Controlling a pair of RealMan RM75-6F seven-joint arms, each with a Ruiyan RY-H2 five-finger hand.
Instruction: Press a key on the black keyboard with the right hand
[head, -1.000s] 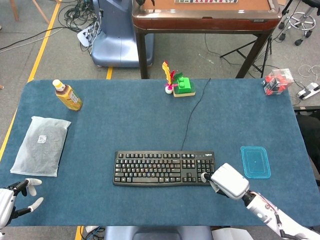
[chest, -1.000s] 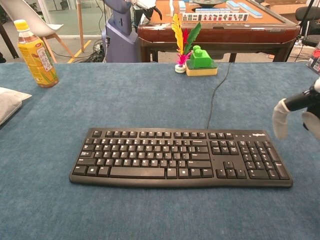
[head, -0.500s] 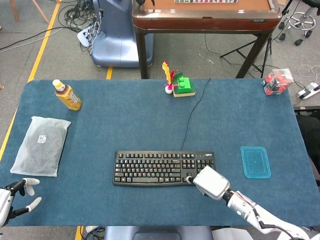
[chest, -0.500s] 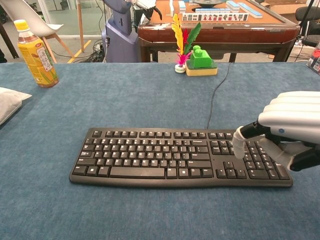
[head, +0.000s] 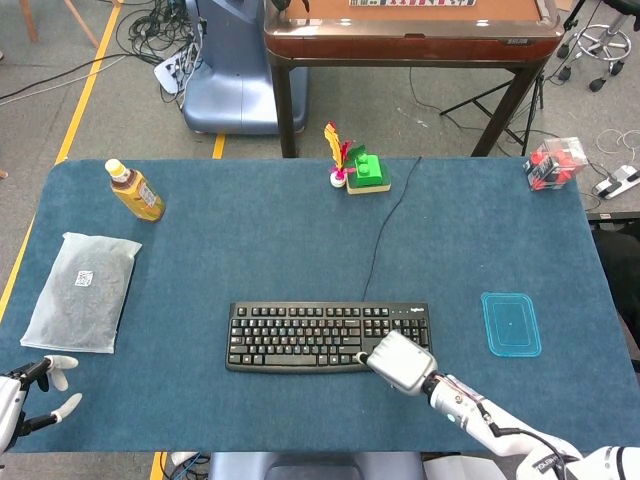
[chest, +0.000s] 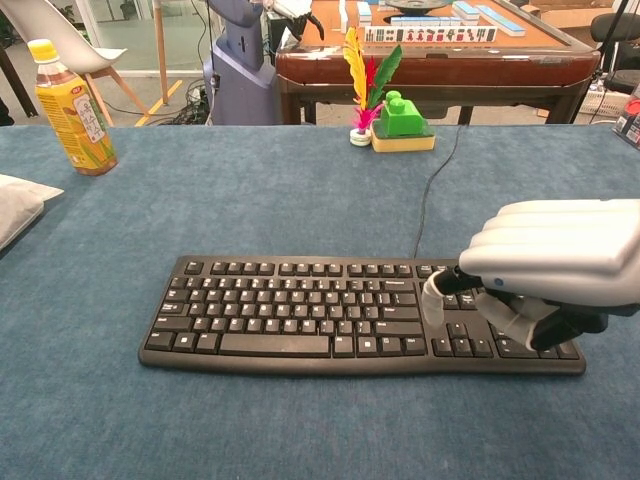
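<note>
1. The black keyboard (chest: 360, 315) is a full-size board with white-lettered keys, a number pad at its right end and a thin black cable (head: 385, 225) running off its back edge.
2. It lies flat on the blue surface (head: 250, 230), near the front edge, about midway across.
3. The right robot hand (chest: 550, 265) hangs over the keyboard's right end, knuckles up, fingers curled, one fingertip (chest: 434, 300) down at the keys beside the number pad; whether it touches is unclear.
4. The left robot hand (head: 25, 400) sits at the surface's front left corner, fingers apart, holding nothing.

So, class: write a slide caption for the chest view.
Right hand over the keyboard, one fingertip lowered toward the keys.
</note>
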